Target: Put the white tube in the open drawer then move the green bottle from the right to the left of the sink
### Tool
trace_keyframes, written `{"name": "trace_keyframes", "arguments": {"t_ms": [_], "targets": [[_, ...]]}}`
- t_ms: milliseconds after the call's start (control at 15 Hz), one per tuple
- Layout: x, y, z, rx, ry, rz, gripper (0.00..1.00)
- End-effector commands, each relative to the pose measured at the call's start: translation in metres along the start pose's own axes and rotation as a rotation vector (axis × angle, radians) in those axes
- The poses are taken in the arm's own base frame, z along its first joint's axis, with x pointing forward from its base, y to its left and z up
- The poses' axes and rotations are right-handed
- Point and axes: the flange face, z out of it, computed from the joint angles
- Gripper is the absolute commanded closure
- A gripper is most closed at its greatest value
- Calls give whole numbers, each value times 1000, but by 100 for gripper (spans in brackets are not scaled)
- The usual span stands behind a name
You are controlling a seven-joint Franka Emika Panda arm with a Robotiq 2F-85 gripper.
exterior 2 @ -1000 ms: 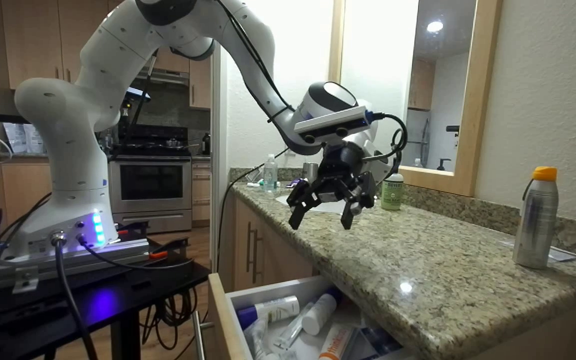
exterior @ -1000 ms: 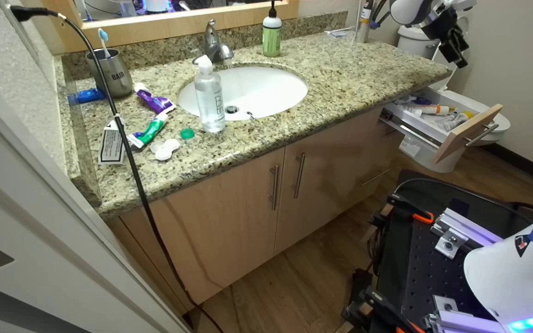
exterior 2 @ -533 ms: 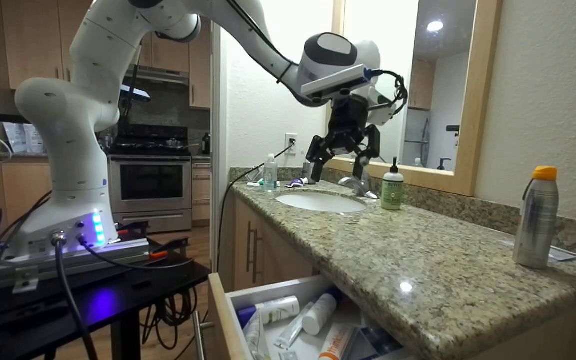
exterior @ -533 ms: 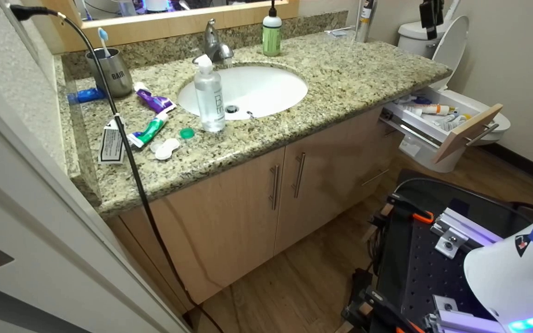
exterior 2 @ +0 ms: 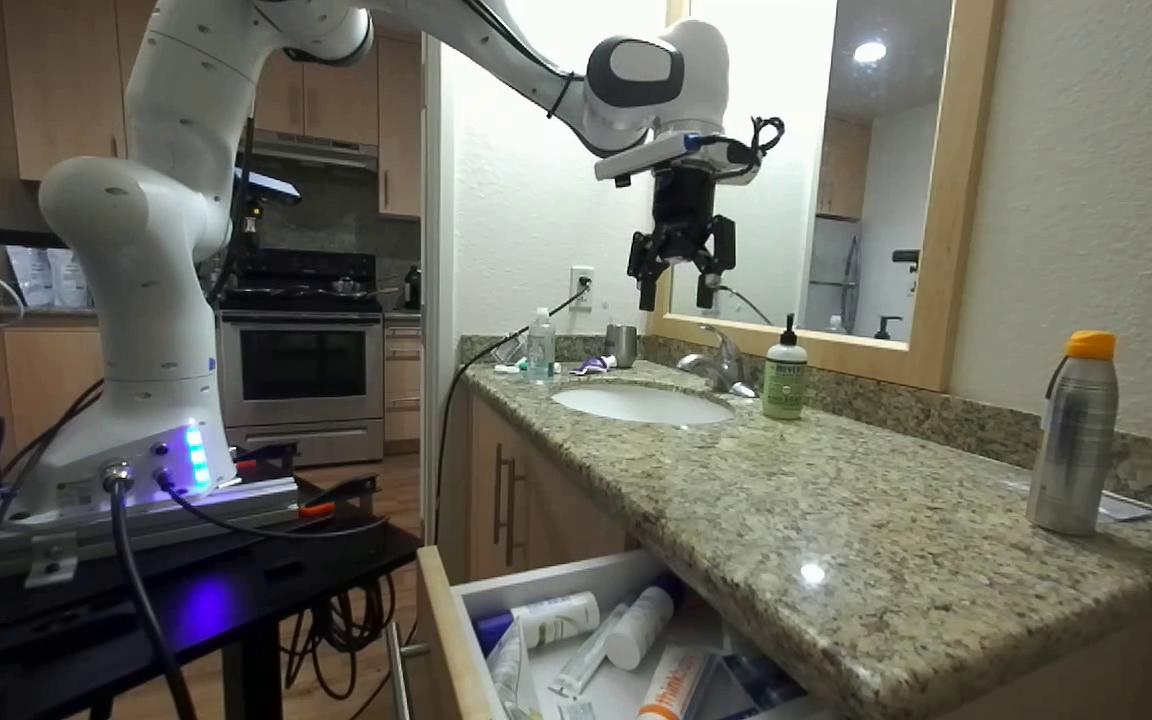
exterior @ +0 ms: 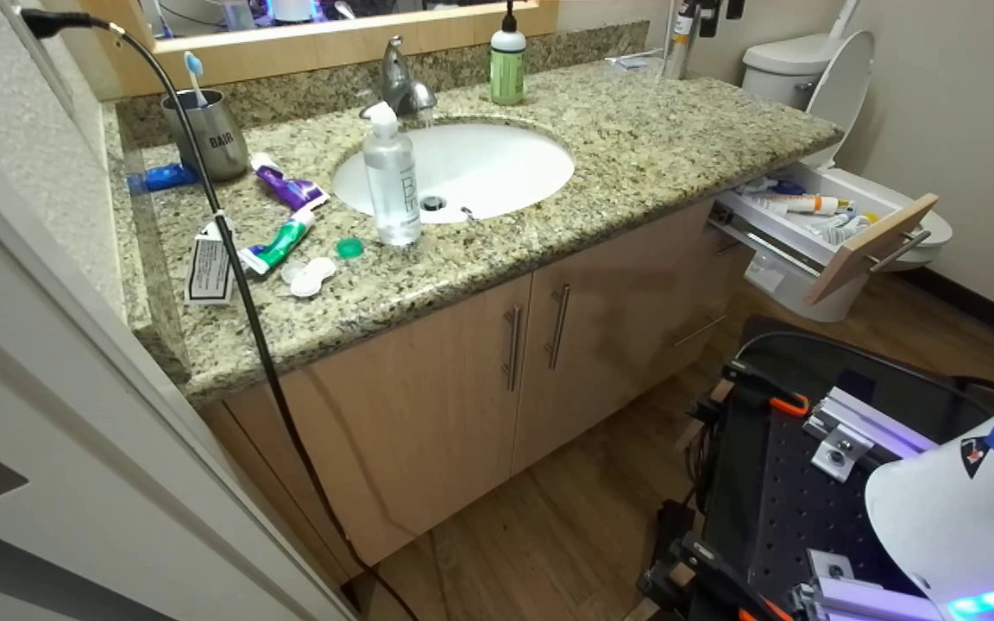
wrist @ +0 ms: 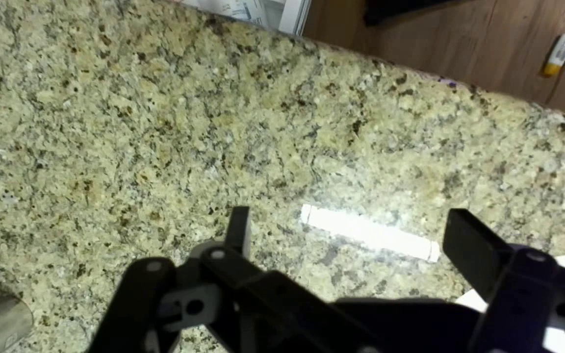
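My gripper (exterior 2: pixel 677 295) hangs high over the granite counter, pointing down. Its jaws stand wide open; only counter and a bright light reflection show between the fingers (wrist: pixel 476 250) in the wrist view. The green bottle (exterior 2: pixel 784 378), with a white neck and black pump, stands upright beside the faucet, right of the sink (exterior: pixel 497 168) in an exterior view; the wrist view does not show it. The open drawer (exterior 2: pixel 471 605) holds several toiletries. A slim pale tube (exterior 2: pixel 511 670) leans near its front panel; I cannot tell if this is the white tube.
Left of the sink stand a clear bottle (exterior: pixel 392 185) and a steel cup (exterior: pixel 212 138), near a purple tube (exterior: pixel 290 185) and a green-white tube (exterior: pixel 277 244). A chrome faucet (exterior: pixel 402 86) sits behind the basin. A silver spray bottle (exterior 2: pixel 1074 440) stands at the counter's far end.
My gripper has risen away from the drawer side and turned from slanted to pointing straight down, open throughout. The pale tube near the drawer's front has shifted slightly. The green bottle stays put.
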Motion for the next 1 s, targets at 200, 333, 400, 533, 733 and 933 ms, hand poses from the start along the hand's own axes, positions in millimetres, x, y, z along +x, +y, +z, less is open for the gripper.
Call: {"name": "trace_keyframes", "arguments": {"t_ms": [200,333,400,533,733,933], "targets": [[26,-22,8,42,-17,57,0],[35,-46,-1,109,21,50,0],[40,-58,-7,130,52,41,0],[52,-83,-24,185,103,44,0],[66,-122,-58,313,225,136,0],[63,-141,-75,277,209,139,0]]}}
